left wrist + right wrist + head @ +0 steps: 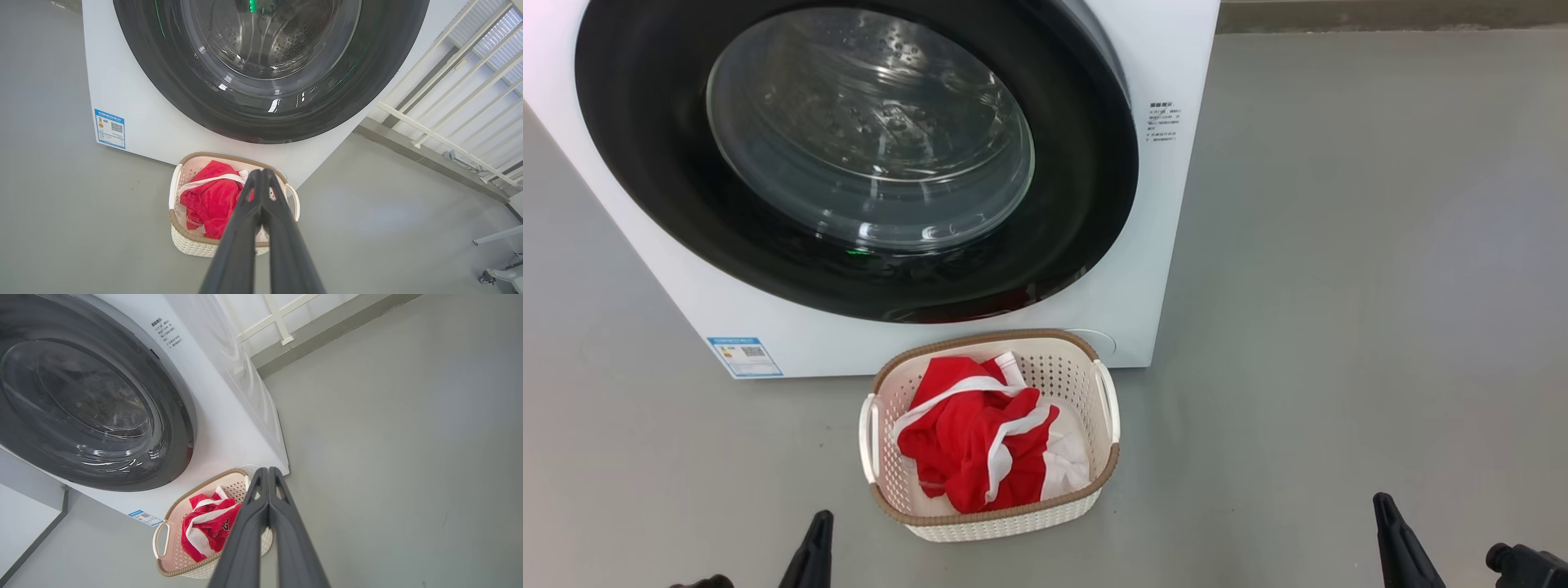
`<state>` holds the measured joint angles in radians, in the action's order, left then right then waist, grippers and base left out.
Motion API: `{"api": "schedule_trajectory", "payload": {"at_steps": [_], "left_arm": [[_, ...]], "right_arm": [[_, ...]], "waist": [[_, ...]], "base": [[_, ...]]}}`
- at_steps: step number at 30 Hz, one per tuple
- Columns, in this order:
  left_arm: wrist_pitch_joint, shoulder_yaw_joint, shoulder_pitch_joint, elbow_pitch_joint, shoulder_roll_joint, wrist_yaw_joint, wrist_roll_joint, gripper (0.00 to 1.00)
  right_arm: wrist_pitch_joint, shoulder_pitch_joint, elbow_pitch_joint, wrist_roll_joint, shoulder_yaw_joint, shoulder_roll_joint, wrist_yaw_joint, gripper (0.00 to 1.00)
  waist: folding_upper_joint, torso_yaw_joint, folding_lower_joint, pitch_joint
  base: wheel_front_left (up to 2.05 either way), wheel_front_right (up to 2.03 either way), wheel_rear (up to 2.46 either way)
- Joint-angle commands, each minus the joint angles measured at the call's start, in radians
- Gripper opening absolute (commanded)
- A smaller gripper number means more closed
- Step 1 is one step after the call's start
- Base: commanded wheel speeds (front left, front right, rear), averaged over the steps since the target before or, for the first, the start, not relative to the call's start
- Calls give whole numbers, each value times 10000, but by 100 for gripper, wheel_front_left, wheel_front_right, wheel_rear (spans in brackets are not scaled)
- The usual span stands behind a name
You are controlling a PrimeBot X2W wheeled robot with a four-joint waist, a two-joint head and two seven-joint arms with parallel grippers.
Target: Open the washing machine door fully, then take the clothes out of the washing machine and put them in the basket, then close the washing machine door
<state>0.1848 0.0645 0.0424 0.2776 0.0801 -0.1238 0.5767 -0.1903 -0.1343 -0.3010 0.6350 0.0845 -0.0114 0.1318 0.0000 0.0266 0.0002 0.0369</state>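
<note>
Left gripper (261, 172) and right gripper (267, 471) both closed, empty.

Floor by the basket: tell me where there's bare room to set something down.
Widest bare floor lies right of the basket and washing machine. A smaller patch lies left of the basket, near the blue label. Crowded: the basket holding clothes, close to the machine.

Smooth grey floor (1339, 286) runs to a low grey kerb (429, 159) beneath a white barred railing (408, 122).

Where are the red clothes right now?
In the head view, the clothes lie bundled inside the basket on the floor, low in the middle, right in front of the washing machine and just below its shut round door.
</note>
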Motion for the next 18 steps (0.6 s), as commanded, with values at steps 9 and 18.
{"api": "schedule_trajectory", "payload": {"at_steps": [9, 18], "left_arm": [[-252, -274, -388, -222, 84, -20, 1070, 0], [-496, -391, -495, -235, 69, -25, 2009, 0]], "right_arm": [[309, 579, 284, 1072, 13, -185, -3, 0], [567, 760, 312, 1938, 27, -215, -4, 0]], "waist": [[0, -24, -2, -31], [0, -48, -2, -61]], "base": [[0, 0, 0], [0, 0, 0]]}}
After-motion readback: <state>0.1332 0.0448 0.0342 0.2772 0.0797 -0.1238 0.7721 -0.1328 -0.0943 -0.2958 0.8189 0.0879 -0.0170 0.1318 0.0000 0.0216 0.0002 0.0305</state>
